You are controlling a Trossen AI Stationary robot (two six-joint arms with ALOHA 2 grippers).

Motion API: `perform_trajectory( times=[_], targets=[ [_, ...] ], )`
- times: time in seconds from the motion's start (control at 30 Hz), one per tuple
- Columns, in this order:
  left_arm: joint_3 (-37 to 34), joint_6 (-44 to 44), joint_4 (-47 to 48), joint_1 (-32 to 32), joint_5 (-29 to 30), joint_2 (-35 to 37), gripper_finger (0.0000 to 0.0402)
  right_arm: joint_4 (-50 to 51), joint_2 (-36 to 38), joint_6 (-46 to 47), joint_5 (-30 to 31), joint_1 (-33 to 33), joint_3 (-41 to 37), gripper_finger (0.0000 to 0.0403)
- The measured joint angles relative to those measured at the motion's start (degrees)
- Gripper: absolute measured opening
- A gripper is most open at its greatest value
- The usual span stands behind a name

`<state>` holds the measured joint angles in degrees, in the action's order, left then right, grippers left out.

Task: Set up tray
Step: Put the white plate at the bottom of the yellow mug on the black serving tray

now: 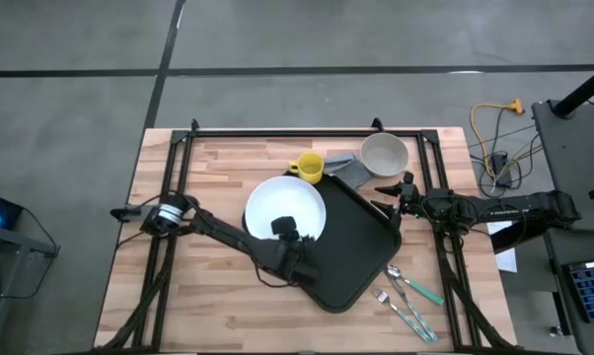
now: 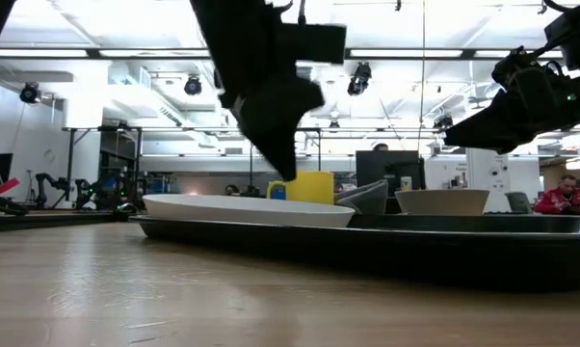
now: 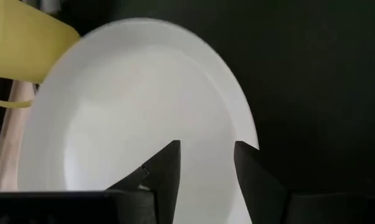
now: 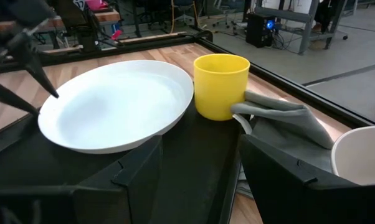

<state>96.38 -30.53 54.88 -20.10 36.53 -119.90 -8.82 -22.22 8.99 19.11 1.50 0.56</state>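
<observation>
- High view, frame centre: the left gripper (image 1: 289, 233), fingers spread, hovers over the white plate (image 1: 277, 205), which overhangs the tray (image 1: 361, 251).
- Right of centre, the right gripper (image 1: 394, 190), spread, holds nothing; bumping the plate could slide it off.

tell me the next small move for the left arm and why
Probably lift the left gripper straight up and back off. Its fingers stand open over the white plate, which already lies on the tray, so nothing is held. The right gripper waits open at the tray's far edge.
</observation>
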Motion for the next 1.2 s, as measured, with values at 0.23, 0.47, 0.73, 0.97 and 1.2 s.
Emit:
perform_trajectory(
  times=[0.23,0.47,0.73,0.97,1.2],
  targets=[
    [-1.1,-0.1,-0.1,3.9,-1.0,2.9,0.0136,0.0,0.0,0.0,0.0,0.0,0.0,0.0208],
    [-4.2,-0.1,-0.7,10.9,-7.6,4.1,0.0136,0.0,0.0,0.0,0.0,0.0,0.0,0.0208],
    [-8.9,0.9,-0.7,17.2,-12.8,6.6,0.0136,0.0,0.0,0.0,0.0,0.0,0.0,0.0208],
    [-18.2,0.9,-8.2,19.2,-14.7,14.4,0.0136,0.0,0.0,0.0,0.0,0.0,0.0,0.0208],
    [-33.2,-0.4,-24.0,21.6,-20.3,22.6,0.0136,0.0,0.0,0.0,0.0,0.0,0.0,0.0208]
  ],
)
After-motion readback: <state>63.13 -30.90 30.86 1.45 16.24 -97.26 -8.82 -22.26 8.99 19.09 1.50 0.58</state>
